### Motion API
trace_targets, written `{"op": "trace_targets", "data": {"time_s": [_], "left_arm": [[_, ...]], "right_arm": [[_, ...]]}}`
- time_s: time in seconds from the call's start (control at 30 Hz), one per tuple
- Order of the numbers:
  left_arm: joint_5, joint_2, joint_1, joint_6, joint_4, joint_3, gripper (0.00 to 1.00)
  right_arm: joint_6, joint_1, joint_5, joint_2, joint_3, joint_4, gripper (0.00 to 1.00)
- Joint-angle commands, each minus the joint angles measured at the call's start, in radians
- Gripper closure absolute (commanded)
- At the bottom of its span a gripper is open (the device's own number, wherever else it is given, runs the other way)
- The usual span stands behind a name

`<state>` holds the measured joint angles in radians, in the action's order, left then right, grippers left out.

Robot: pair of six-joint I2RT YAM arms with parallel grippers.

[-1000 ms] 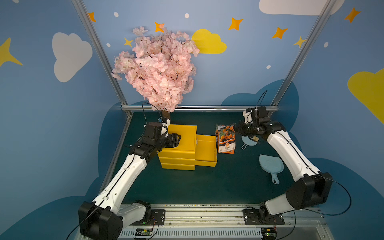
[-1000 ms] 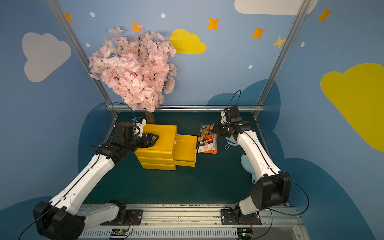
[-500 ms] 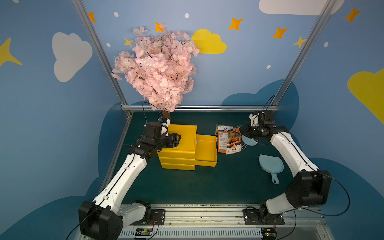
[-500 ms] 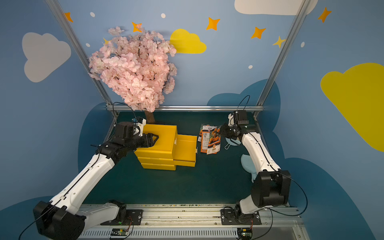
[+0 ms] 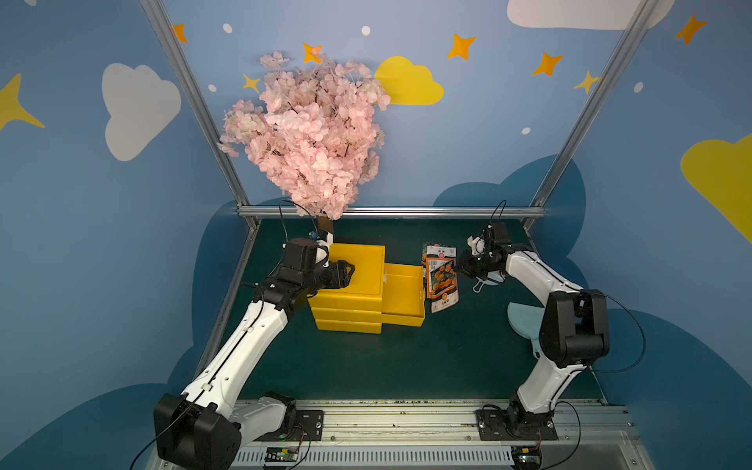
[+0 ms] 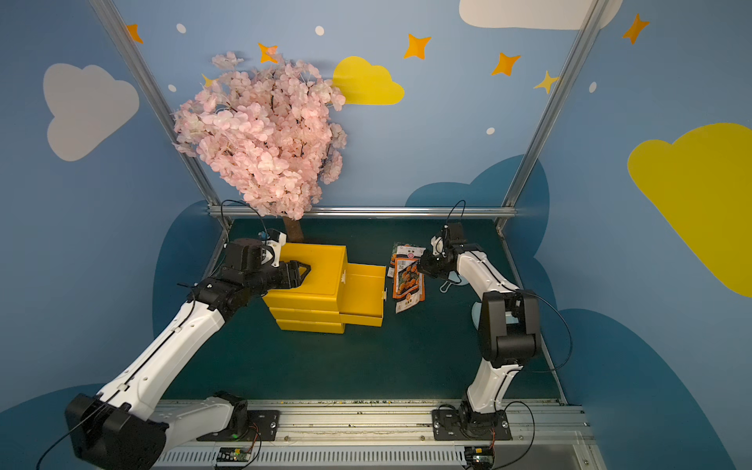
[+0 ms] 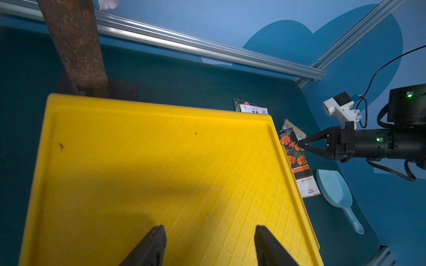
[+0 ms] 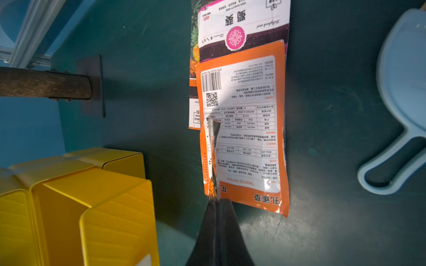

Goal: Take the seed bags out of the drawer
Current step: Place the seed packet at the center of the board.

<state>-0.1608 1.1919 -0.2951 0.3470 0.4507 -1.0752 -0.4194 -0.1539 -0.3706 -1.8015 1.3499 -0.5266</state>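
Clock = desk as the top views show it, 12 at the back wall. Desk (image 5: 366,358): green, bare toward 6. Blossom tree (image 5: 313,138) at 11, trunk just behind the yellow drawer unit (image 5: 358,268), which sits at approx. 10. Its top drawer (image 5: 403,293) is pulled out toward 3 & looks empty in both top views. The 2 lower drawers are closed, contents hidden.

Left claw (image 5: 346,272) is over the unit's lid, jaws apart, nothing between them; prob. steadying it. Pale blue scoop (image 5: 523,321) at 3, partly under the R arm.

Seed bags (image 8: 244,92): at least 2, prob. 3, lie overlapping on the desk at 1, just beside the drawer. One more, the held bag (image 5: 441,280), hangs over the pile from the right claw (image 5: 460,266), which is clamped on its edge. Can't tell if its lower end touches the desk. So the top drawer seems done, bar setting this bag down.

Small brush (image 7: 295,129) lies near the pile. It & the scoop crowd the drop spot, but nothing blocks it.
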Motion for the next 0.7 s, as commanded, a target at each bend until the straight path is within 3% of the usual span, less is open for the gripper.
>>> {"op": "trace_targets", "data": {"time_s": [0.0,0.13,0.33,0.67], "left_arm": [[0.006,0.049,-0.004,0.027,0.261,0.065,0.33],[0.003,0.051,-0.003,0.028,0.257,0.066,0.33],[-0.006,0.052,-0.003,0.044,0.234,0.084,0.33],[-0.006,0.045,-0.006,0.053,0.224,0.084,0.33]], "right_arm": [[0.043,0.007,0.050,-0.020,-0.006,-0.007,1.00],[0.072,0.010,0.120,-0.044,0.012,-0.051,1.00],[0.083,0.010,0.228,-0.021,0.015,-0.104,0.74],[0.075,-0.086,0.164,0.153,-0.090,-0.098,0.58]]}}
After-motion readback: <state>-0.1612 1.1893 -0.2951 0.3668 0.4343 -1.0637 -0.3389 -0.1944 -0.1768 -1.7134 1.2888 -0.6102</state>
